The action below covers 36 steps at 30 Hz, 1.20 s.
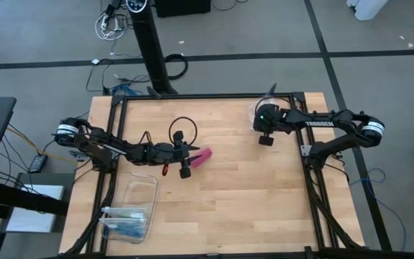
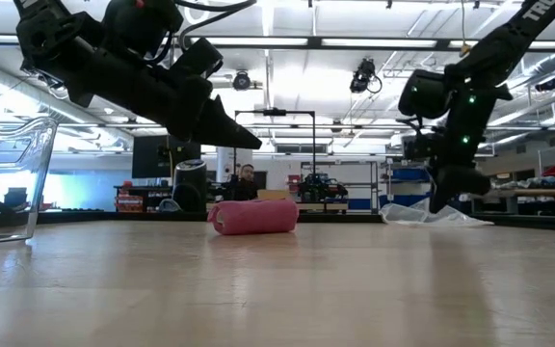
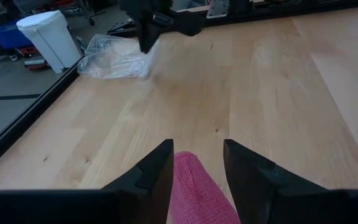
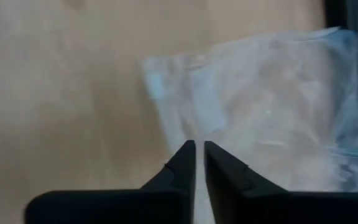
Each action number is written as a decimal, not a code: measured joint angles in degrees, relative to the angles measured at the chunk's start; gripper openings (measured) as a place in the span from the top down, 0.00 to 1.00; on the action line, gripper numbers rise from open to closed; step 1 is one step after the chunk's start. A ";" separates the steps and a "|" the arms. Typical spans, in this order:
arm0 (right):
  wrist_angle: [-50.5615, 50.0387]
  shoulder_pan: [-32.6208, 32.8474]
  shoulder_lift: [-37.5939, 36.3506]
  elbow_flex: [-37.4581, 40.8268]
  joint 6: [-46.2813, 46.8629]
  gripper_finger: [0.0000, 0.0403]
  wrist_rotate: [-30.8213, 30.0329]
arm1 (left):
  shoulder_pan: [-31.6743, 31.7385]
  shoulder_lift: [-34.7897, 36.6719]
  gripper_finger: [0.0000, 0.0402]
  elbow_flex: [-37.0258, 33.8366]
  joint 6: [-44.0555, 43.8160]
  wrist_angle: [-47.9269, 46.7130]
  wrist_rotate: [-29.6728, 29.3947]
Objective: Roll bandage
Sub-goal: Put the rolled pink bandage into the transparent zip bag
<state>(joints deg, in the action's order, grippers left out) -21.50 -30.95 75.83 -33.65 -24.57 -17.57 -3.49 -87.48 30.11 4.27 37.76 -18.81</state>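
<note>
Nearest the table's front edge, at about seven o'clock from the centre, I see the clear plastic box (image 1: 136, 208) with blue contents; it plays no part now. Just left of centre, the bandage (image 1: 202, 157) lies on the wooden table (image 1: 250, 201) as a small pink roll, resting on its side in the low view (image 2: 253, 216). My left gripper (image 1: 190, 155) hangs low over it with fingers partly open, and in the left wrist view the roll (image 3: 199, 196) shows between the two fingers (image 3: 157, 177); whether either pad touches it I cannot tell, and the low view suggests a gap above the roll. Farther off, at about one o'clock, my right gripper (image 1: 266, 138) hovers with its fingers nearly closed on nothing, just beside the clear plastic bag (image 4: 272, 106).

Risk, as I judge it: the loose tail of the soft fabric could spring open if the left fingers lift carelessly or drag the roll sideways; a brushing pad could also send it rolling away. The right arm, moving inward, might snag the bag.
</note>
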 joint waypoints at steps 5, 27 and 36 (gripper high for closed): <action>-1.08 -2.87 0.00 0.00 0.54 0.78 5.62 | 0.00 -0.02 0.63 0.00 0.00 -0.02 0.00; 4.05 -5.41 4.76 0.13 1.61 0.97 13.66 | -0.01 -0.02 0.63 0.00 -0.01 0.09 -0.67; 3.15 3.15 -2.20 -1.35 12.69 0.99 22.88 | 1.02 2.73 0.63 3.45 -0.03 -3.41 0.22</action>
<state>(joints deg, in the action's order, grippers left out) -18.35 -27.80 73.63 -35.00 -11.88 5.31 -2.47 -84.75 33.56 4.24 34.35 -18.59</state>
